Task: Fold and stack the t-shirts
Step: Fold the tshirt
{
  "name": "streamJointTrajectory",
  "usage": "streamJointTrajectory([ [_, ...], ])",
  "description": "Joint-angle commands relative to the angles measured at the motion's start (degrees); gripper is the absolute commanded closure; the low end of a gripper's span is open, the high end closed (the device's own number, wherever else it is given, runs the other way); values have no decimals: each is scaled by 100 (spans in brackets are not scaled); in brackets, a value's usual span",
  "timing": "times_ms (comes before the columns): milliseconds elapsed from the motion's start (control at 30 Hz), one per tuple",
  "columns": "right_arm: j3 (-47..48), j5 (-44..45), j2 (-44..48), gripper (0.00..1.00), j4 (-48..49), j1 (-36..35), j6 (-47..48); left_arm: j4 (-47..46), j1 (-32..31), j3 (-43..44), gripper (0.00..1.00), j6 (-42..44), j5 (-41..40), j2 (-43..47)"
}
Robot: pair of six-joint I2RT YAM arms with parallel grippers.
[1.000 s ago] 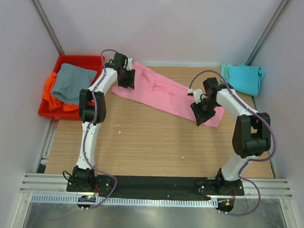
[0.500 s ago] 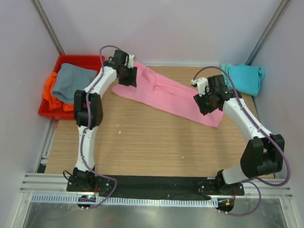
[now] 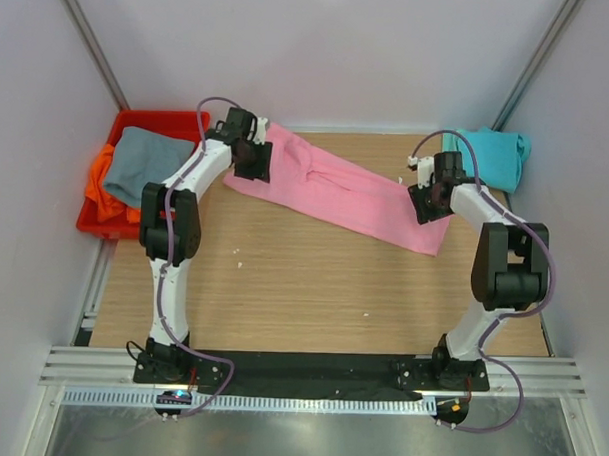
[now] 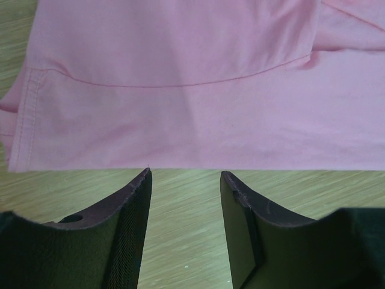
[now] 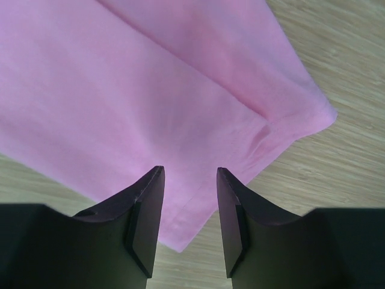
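The pink t-shirt (image 3: 336, 189) lies as a long folded strip slanting across the back of the table. My left gripper (image 3: 252, 164) is open over its left end. In the left wrist view the fingertips (image 4: 185, 174) hang over bare wood just short of the shirt's edge (image 4: 192, 90). My right gripper (image 3: 432, 202) is open over the shirt's right end. In the right wrist view the jaws (image 5: 189, 171) straddle the hem near a corner of the pink cloth (image 5: 150, 90). The teal t-shirt (image 3: 492, 155) lies bunched at the back right. The grey t-shirt (image 3: 147, 162) lies on the orange one (image 3: 100, 196).
A red plastic bin (image 3: 158, 118) at the back left holds the grey and orange shirts. Grey walls close in the back and both sides. Bare wooden table (image 3: 302, 288) lies in front of the pink shirt.
My right gripper has moved back and to the right, from the shirt's near edge to its right end. My left arm's elbow has swung left while its gripper stayed at the shirt's left end.
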State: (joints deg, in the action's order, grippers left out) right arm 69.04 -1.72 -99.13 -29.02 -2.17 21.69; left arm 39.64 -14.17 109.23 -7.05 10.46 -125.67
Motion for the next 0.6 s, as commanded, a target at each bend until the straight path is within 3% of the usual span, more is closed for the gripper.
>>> streamJointTrajectory([
  [0,469,-364,-290,54,362,471,-209,-202,11,151,50,133,-272,43],
  [433,348,-338,-1073,55,441,657,160,211,55,1038,49,424,-782,-915],
  [567,260,-356,-1213,56,56,657,362,439,81,1372,48,450,-835,-1188],
])
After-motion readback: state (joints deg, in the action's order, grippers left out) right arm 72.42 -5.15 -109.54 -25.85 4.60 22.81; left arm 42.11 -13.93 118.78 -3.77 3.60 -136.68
